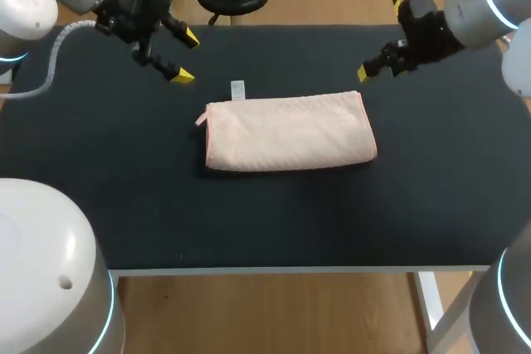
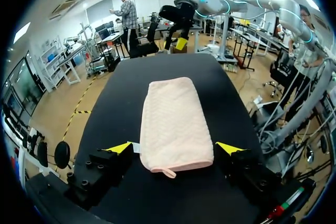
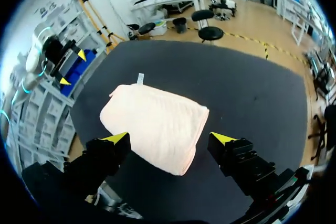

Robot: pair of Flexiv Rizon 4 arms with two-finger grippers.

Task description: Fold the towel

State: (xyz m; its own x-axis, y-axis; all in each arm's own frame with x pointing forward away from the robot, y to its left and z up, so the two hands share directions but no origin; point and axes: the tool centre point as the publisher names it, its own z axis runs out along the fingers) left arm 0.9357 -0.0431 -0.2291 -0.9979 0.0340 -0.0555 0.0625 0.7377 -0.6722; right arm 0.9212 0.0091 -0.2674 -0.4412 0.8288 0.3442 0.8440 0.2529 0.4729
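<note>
At the middle of the black desk [image 1: 124, 196] lies the pale pink towel [image 1: 289, 132], already doubled into a thick oblong with soft, rounded edges, so the fold looks done or nearly so. Its weave shows a fine rib. A small hanging loop [image 1: 200, 119] pokes from one short end, and a white label [image 1: 238, 89] shows at the far long edge. The left gripper [image 1: 186, 57] and right gripper [image 3: 170, 138] hang above the desk's far side, one beyond each short end, clear of the cloth. Both have their fingers spread and hold nothing — the left one is still, while the right one is moving in toward the towel, likely to grip it.
</note>
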